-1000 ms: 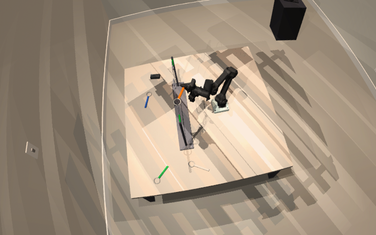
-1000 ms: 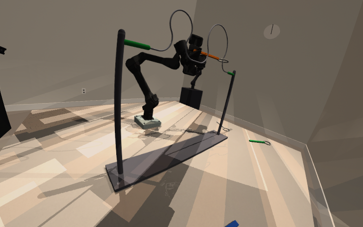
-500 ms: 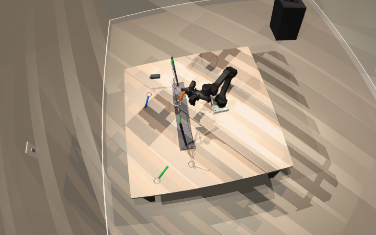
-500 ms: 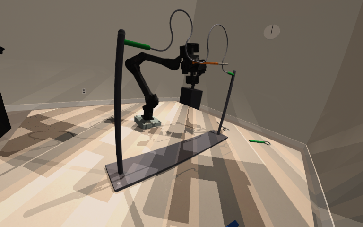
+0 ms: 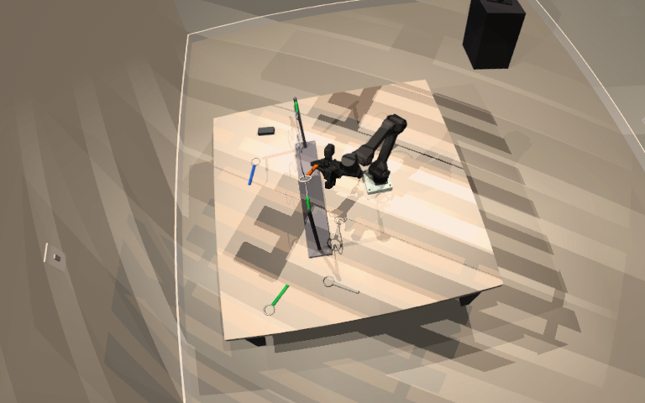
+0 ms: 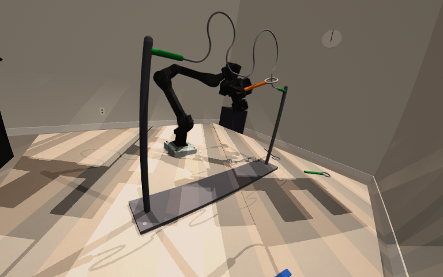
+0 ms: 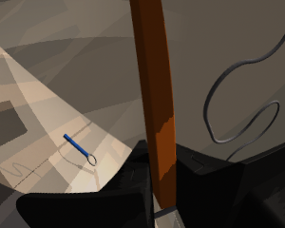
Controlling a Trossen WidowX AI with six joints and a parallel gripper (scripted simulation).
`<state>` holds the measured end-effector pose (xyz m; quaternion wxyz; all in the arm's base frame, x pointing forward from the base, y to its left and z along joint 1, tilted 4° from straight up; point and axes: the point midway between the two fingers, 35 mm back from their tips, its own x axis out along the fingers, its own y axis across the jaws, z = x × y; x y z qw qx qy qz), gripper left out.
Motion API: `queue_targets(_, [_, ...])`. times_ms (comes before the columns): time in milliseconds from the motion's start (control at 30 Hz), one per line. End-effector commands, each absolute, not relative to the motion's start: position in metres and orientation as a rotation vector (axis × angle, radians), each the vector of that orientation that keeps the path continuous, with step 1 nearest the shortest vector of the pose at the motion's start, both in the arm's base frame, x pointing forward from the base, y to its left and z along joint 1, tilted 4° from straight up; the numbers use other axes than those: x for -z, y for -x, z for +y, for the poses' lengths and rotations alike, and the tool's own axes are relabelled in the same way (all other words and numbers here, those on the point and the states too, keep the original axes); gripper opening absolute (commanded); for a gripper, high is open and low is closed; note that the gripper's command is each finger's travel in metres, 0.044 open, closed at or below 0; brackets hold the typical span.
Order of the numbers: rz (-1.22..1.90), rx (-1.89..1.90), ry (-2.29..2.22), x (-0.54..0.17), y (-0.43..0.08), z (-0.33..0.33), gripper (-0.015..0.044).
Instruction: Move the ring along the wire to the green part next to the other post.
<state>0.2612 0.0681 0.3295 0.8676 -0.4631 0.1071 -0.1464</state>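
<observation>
The ring [image 5: 299, 178] [image 6: 270, 83] lies nearly flat around the grey wire [image 6: 234, 34] [image 7: 205, 111], low on its steep outer stretch. It is a little above the green part [image 5: 308, 203] [image 6: 281, 89] next to one post [image 5: 314, 229] [image 6: 276, 127]. Whether ring and wire touch is too small to tell. My gripper [image 5: 317, 164] [image 6: 240, 90] [image 7: 150, 144] is shut on the orange handle [image 5: 312, 171] [image 6: 255, 85] [image 7: 159, 95], on the arm's side of the wire. The ring is outside the wrist view. The other green part [image 5: 296, 107] [image 6: 167, 55] is at the other post [image 5: 301, 130] [image 6: 143, 120].
The wire makes two tall loops between the posts, which stand on a grey base [image 5: 318, 206] [image 6: 183, 202]. Blue-handled [image 5: 252, 175] [image 7: 76, 145], green-handled [image 5: 280, 294] [image 6: 314, 172] and white-handled [image 5: 345, 286] rings lie on the table, with a small dark block [image 5: 266, 130].
</observation>
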Motion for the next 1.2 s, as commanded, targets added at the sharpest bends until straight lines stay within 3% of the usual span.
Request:
queue_targets(0, [0.236,0.28,0.882,-0.318,-0.263,0.077,-0.015])
queue_targets(1167, [0.331,0.091,0.113,-0.263,-0.261,0.187,-0.015])
